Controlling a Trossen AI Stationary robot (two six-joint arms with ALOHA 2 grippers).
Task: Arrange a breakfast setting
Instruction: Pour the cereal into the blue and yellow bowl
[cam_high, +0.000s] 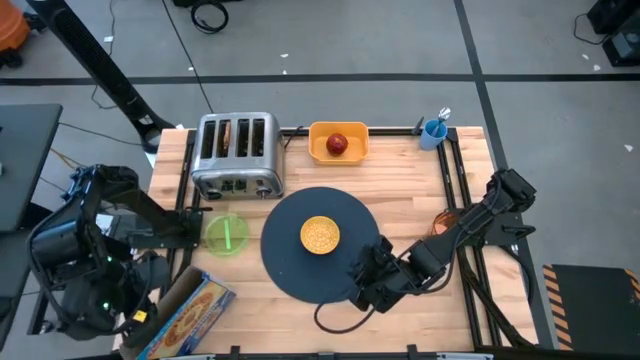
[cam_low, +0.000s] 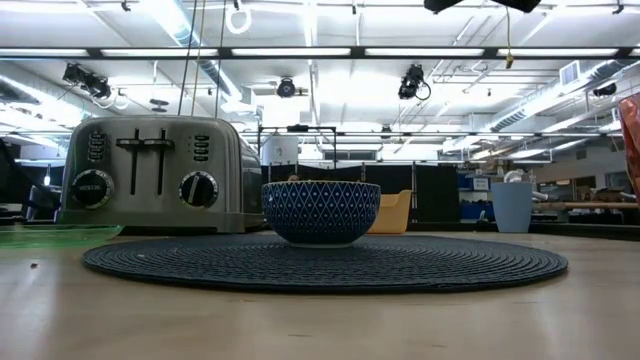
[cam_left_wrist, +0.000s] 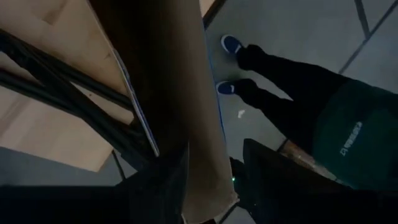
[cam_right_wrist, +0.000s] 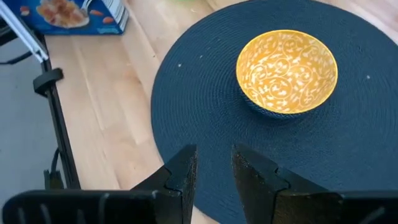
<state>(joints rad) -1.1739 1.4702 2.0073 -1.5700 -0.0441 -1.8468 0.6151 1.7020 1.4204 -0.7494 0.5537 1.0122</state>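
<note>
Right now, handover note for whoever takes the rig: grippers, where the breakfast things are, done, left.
Right gripper: slightly open, empty, over the mat's near edge.
Left gripper: at the table's left edge over the cereal box; finger state unclear.
Done: yellow bowl sits on the mat.
Left: green plate is off the mat to its left, with a spoon-like item on it; toast in the toaster; apple in the yellow tub; orange cup at the right edge, partly hidden by the right arm.
</note>
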